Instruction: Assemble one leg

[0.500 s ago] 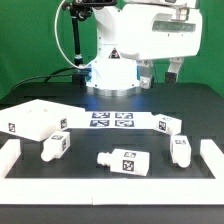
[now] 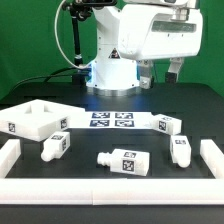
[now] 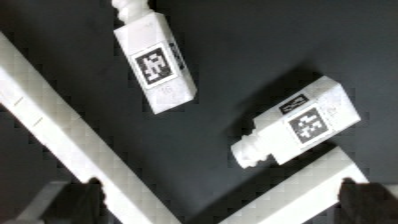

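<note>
Four short white legs with square tags lie on the black table: one (image 2: 57,145) at the exterior view's left, one (image 2: 122,161) in the front middle, and two at the right (image 2: 165,124) (image 2: 181,150). My gripper (image 2: 161,72) hangs high above the right side, open and empty. The wrist view shows two legs (image 3: 151,60) (image 3: 302,118) far below. My dark fingertips (image 3: 71,200) stand wide apart around my gripper (image 3: 217,205), with nothing between them.
The white square tabletop (image 2: 20,122) lies at the exterior view's left. The marker board (image 2: 112,120) lies mid-table. A low white rail (image 2: 100,196) borders the front and sides, and its corner shows in the wrist view (image 3: 54,110). The robot base (image 2: 110,70) stands behind.
The arm's white body has not moved. The gripper stays high and open. No part on the table has moved.
</note>
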